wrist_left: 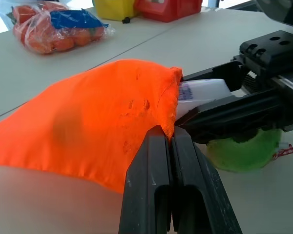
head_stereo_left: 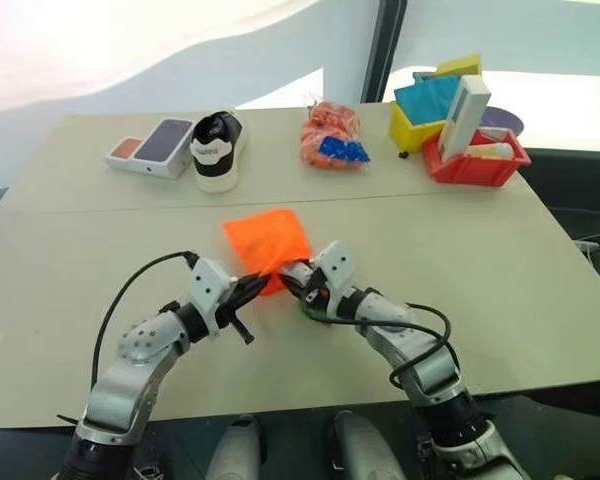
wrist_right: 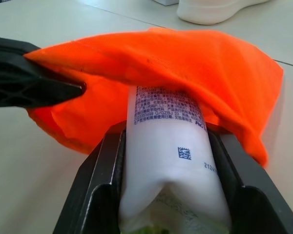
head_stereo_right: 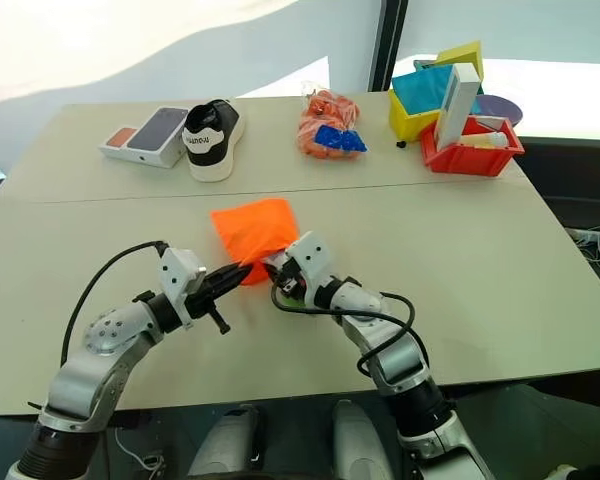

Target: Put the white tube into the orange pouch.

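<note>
Insertion step. Left fingers (wrist_left: 168, 161) clenched on the pouch (head_stereo_left: 265, 240) rim, lifting its mouth off the bench (head_stereo_left: 480, 260). Right fingers (wrist_right: 234, 195) grasp the tube (wrist_right: 168, 161), front end already under the fabric. Next, likely: push deeper, then let go.

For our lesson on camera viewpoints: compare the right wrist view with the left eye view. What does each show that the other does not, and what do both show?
Right wrist view only: the white tube up close, its printed end going under the orange pouch's lifted edge, clamped between the right gripper fingers.

Left eye view only: the red bin, yellow bin and orange-red packet bundle at the table's far side.

Both: the orange pouch, the left gripper pinching its edge, the white shoe, and at least a corner of the phone box.
</note>
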### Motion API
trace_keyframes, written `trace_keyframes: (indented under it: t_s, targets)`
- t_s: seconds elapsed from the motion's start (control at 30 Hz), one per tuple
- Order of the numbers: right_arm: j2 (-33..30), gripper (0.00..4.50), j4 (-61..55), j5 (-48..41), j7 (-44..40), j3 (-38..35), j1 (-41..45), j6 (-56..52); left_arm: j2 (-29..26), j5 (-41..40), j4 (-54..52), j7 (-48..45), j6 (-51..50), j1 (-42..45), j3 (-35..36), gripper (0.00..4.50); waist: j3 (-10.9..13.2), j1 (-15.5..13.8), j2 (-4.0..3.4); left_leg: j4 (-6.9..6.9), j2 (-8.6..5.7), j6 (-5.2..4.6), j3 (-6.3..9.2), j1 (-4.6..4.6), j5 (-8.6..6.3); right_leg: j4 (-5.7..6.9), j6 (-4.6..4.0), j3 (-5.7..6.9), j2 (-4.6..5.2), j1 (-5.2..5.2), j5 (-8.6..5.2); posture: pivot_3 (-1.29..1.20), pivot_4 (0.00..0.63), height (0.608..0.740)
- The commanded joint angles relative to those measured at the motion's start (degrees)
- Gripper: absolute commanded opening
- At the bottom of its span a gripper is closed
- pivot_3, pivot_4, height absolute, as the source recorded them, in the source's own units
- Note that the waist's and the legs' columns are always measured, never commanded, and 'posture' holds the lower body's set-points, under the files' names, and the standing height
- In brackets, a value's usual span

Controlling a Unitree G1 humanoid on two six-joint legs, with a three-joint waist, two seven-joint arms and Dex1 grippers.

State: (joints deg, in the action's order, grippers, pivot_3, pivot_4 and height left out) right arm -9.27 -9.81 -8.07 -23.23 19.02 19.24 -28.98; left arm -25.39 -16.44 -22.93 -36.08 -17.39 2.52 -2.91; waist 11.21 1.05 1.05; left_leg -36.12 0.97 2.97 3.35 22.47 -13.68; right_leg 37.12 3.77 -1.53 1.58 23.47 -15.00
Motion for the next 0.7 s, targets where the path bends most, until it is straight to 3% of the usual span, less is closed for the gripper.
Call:
trace_keyframes:
  t_s: [0.03, 0.3, 0.37, 0.57, 0.7]
  targets:
    - [2.8, 1.75, 1.9, 3.1, 2.4, 1.8, 4.3, -0.5, 0.0, -0.9, -3.0, -0.2, -0.3, 0.0, -0.5, 0.00, 0.0, 0.0, 0.00, 0.00, 0.00, 0.00, 0.00, 0.00, 0.00, 0.00, 0.00, 0.00, 0.00, 0.00, 0.00, 0.00, 0.150, 0.740]
    - [9.0, 1.75, 11.5, 8.4, 8.9, 1.5, 11.5, -0.8, -0.2, -1.6, -4.5, -0.4, -1.4, -1.2, -0.8, 0.00, 0.0, 0.1, 0.00, 0.05, 0.01, 0.00, 0.01, 0.00, 0.00, 0.04, 0.02, 0.00, -0.01, 0.05, 0.02, 0.00, 0.150, 0.740]
    - [9.6, 1.75, 12.1, 7.3, 7.3, 1.1, 11.8, -0.8, -0.2, -1.4, -4.6, -0.2, -1.4, -1.4, -0.7, 0.00, 0.0, 0.1, -0.01, 0.05, 0.01, 0.00, 0.01, 0.00, 0.00, 0.04, 0.02, 0.01, -0.01, 0.05, 0.02, 0.00, 0.150, 0.740]
    - [6.5, 4.38, 4.6, 3.2, -0.7, 1.5, 8.4, -3.8, -0.4, -1.2, -3.0, 0.8, -0.8, -1.8, 2.0, 0.00, 0.0, 0.0, -0.01, 0.03, 0.00, 0.00, 0.01, 0.00, 0.00, 0.03, 0.02, 0.01, 0.01, 0.02, 0.01, 0.00, 0.150, 0.740]
    - [1.4, 4.48, -4.3, -0.2, -7.0, 1.9, 4.8, -7.7, -0.6, -2.0, -1.1, 0.8, -0.5, -1.7, 4.3, 0.00, 0.0, 0.0, -0.02, 0.03, 0.00, 0.00, 0.02, 0.01, 0.00, 0.03, 0.00, 0.01, 0.01, 0.03, 0.00, 0.00, 0.150, 0.740]
